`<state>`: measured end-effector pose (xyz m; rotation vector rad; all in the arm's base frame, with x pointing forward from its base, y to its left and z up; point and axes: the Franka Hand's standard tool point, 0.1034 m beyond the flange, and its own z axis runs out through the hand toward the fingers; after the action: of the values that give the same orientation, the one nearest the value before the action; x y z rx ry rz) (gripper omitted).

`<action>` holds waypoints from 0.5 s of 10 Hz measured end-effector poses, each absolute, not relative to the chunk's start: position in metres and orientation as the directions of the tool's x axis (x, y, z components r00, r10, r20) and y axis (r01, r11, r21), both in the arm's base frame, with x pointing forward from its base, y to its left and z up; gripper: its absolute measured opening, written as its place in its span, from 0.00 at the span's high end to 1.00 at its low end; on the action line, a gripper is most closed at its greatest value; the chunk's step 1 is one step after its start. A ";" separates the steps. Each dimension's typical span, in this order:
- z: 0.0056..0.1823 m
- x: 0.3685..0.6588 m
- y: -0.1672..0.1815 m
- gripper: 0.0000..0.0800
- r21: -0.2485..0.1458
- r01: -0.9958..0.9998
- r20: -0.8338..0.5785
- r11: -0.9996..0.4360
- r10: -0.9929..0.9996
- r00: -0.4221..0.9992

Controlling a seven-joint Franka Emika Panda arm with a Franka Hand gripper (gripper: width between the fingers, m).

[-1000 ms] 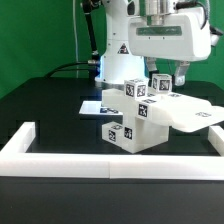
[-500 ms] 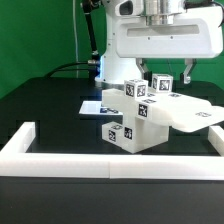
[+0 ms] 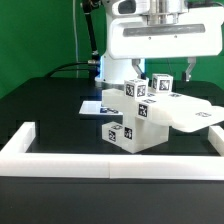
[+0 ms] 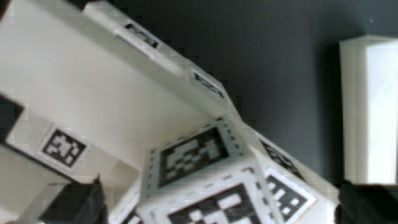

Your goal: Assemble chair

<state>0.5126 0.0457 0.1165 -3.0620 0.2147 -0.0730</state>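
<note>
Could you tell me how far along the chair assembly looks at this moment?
Done: several tagged white parts already stand joined as a partly built chair on the black table. In hand: nothing; the claw hangs open above the chair. Left: I can't tell which pieces are missing.

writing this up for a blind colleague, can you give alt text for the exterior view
A partly assembled white chair of blocky, tag-covered parts sits on a black table, with the white robot arm directly above it and its fingers open, holding nothing. A white rail borders the near edge, and a green backdrop stands behind.
</note>
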 end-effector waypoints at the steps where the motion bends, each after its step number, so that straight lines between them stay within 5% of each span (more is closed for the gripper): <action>1: 0.116 0.513 0.045 0.19 -0.066 -0.073 0.047 -0.995 -0.076 0.996; 3: 0.116 0.513 0.044 0.19 -0.054 0.040 0.053 -0.998 0.037 0.998; 5: 0.116 0.513 0.044 0.51 -0.054 0.038 0.053 -0.998 0.035 0.998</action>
<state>0.5125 0.0440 0.1164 -3.0854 -0.0567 -0.0797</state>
